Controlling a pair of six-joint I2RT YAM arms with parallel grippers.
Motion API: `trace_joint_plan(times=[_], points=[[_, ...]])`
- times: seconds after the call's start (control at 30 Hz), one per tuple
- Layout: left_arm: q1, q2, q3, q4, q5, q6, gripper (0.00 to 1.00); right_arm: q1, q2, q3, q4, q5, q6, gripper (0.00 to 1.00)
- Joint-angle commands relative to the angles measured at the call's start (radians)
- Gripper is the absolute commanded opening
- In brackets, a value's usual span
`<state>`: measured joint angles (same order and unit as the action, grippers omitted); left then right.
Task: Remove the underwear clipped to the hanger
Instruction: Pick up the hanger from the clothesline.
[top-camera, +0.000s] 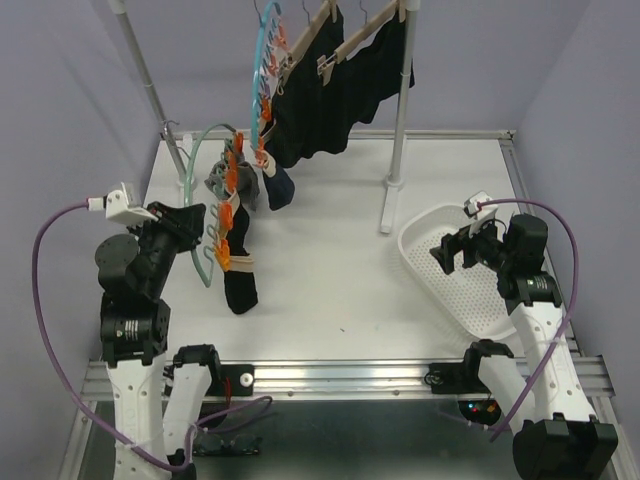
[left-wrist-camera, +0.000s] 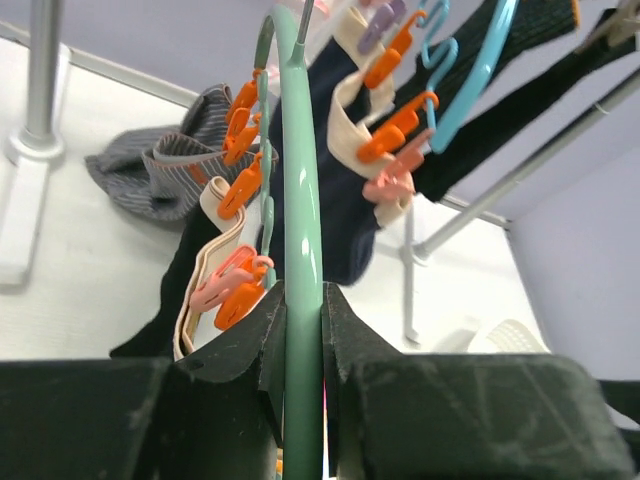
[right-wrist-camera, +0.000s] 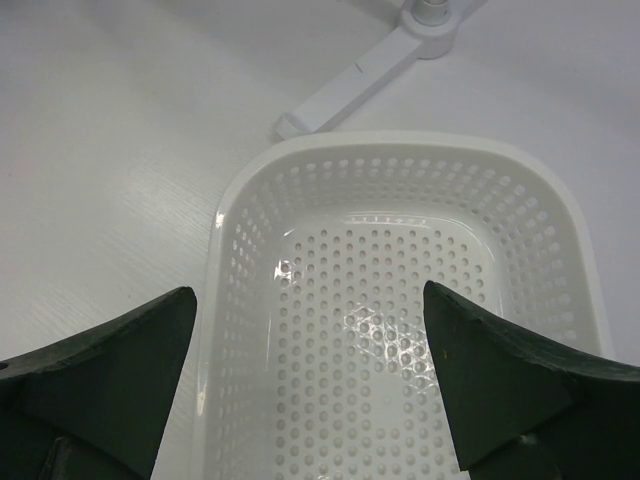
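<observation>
Top view, lower left: the left gripper is clamped shut on the rim of a round green hanger, holding it well above the white table. The left wrist view confirms this: both fingers press the green bar from either side, with no gap.

Just right of that gripper, the underwear is pinned around the ring by orange clips. A black piece hangs lowest, at centre left of the frame. A grey striped piece and a navy piece sit further up. The row of garments runs along the ring from lower left up towards top centre.

Lower right: the right gripper hovers over a white perforated basket, jaws spread wide and holding nothing. In its wrist view, two dark fingers frame the basket floor.

The relation that matters — the clipped clothes lie to the left of the free right gripper, well apart across the table, while the nearer left gripper is busy moving the hanger. The pulling likely falls to the right arm, reaching left for the lowest black piece.

Farthest back, at top centre, a blue hanger and what look like more dark pieces hang from a metal stand.
</observation>
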<state>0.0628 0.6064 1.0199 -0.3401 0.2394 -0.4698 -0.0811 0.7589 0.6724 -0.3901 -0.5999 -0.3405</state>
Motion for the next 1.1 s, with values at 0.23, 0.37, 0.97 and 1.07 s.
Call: trace_joint_plan(times=[0.23, 0.37, 0.97, 1.07], points=[[0.003, -0.267, -0.179, 0.079, 0.143, -0.223, 0.00, 0.001, -0.023, -0.005, 0.011, -0.021, -0.023, 1.00], [0.005, -0.318, -0.175, 0.001, 0.152, -0.243, 0.00, 0.001, -0.029, -0.007, 0.008, -0.024, -0.028, 1.00], [0.003, -0.401, -0.086, -0.176, 0.441, -0.116, 0.00, 0.001, -0.046, -0.007, 0.005, -0.049, -0.038, 1.00], [0.003, -0.424, -0.138, -0.079, 0.506, -0.153, 0.00, 0.001, -0.047, -0.008, 0.005, -0.054, -0.038, 1.00]])
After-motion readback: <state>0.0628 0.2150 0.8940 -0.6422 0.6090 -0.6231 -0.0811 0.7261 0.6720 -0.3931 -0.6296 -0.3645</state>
